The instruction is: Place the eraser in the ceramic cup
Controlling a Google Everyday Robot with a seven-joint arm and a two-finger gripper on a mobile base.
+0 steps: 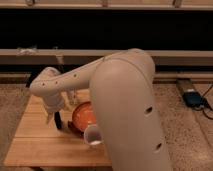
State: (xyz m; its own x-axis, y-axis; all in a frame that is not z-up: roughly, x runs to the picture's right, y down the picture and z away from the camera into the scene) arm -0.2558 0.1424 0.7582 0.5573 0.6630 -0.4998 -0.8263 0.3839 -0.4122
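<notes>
Hand (53, 119) wide open, nothing clearly held, over wooden table (31, 146) — one ceramic cup (93, 134), one orange plate (82, 114) beside it.

An orange plate (83, 114) sits on the wooden table (35, 144).

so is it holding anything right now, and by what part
Nothing looks held: the gripper hangs open, low over the table, beside the orange plate. A dark shape at its tip cannot be identified.
</notes>
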